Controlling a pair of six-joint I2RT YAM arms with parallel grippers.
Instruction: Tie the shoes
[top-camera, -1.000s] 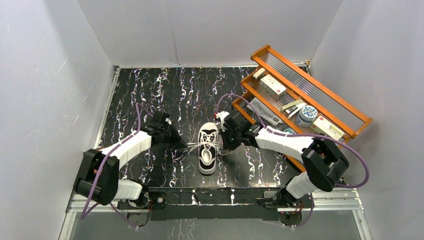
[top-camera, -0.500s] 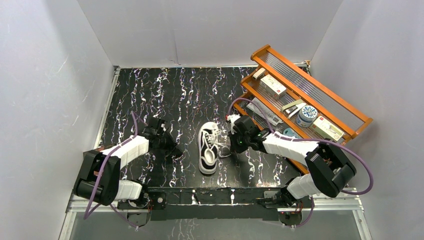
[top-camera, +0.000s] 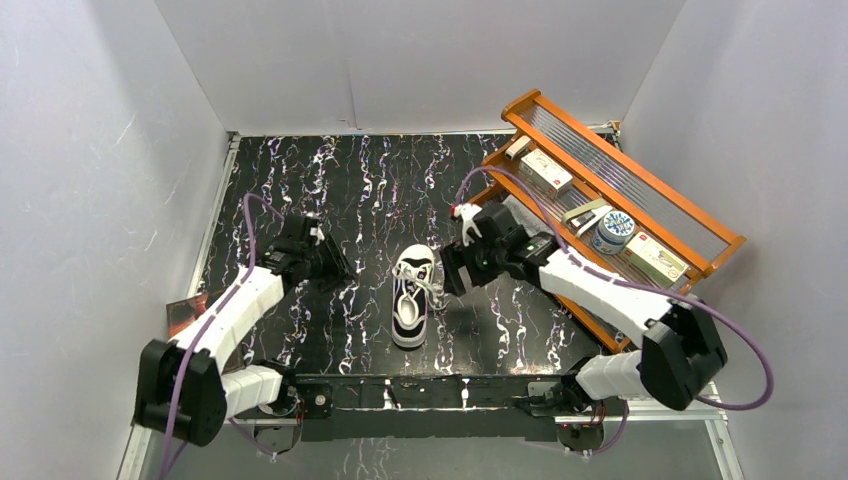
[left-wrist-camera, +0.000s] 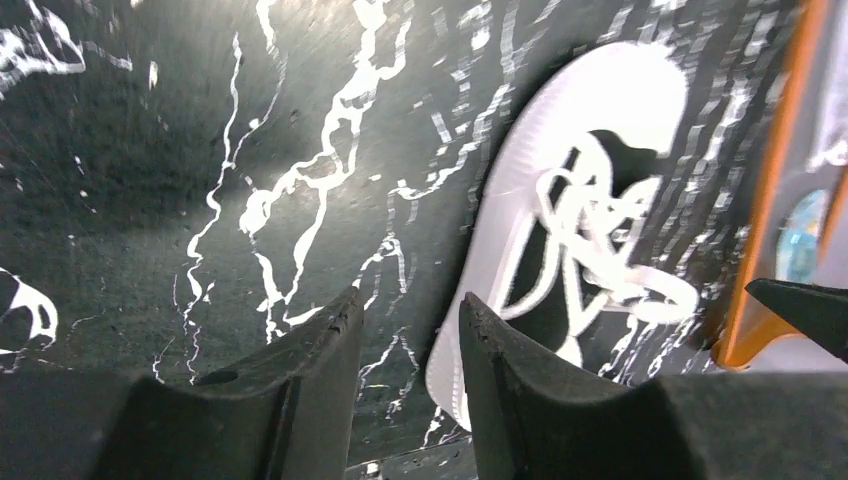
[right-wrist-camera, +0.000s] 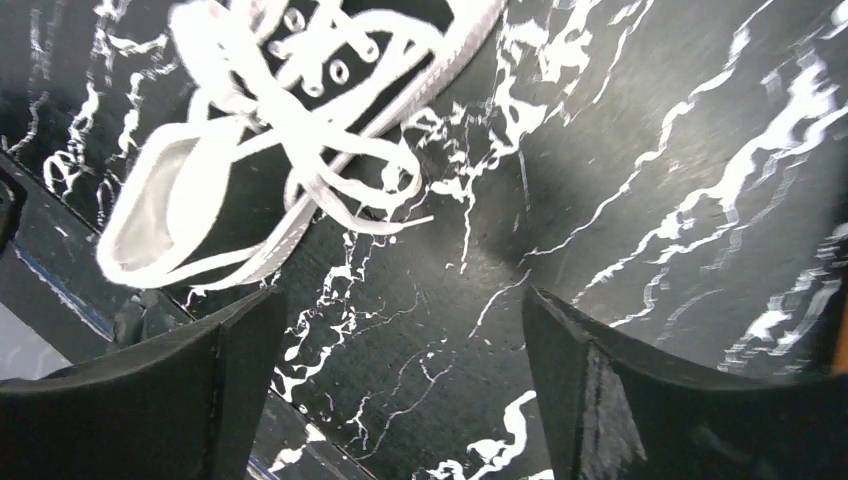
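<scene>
A small black sneaker (top-camera: 412, 300) with a white sole lies on the marbled black table (top-camera: 350, 190), heel toward the arms' bases. Its white laces (right-wrist-camera: 330, 150) lie in loose loops over the tongue, and one loop hangs onto the table. My left gripper (top-camera: 337, 270) hangs to the shoe's left, clear of it. In the left wrist view this gripper (left-wrist-camera: 408, 308) is narrowly open and holds nothing, with the sneaker (left-wrist-camera: 590, 200) beyond its tips. My right gripper (top-camera: 447, 275) is just right of the shoe. The right wrist view shows it (right-wrist-camera: 400, 300) wide open over bare table, with the sneaker (right-wrist-camera: 160, 215) at upper left.
An orange wooden rack (top-camera: 620, 210) holding boxes and a round tin stands tilted at the right, close behind my right arm. Its orange edge (left-wrist-camera: 770, 200) shows in the left wrist view. White walls enclose the table on three sides.
Both grippers were shut on the laces, drawn out sideways a second ago. They have let go, opened and backed away from the shoe. The laces have dropped back onto it.
</scene>
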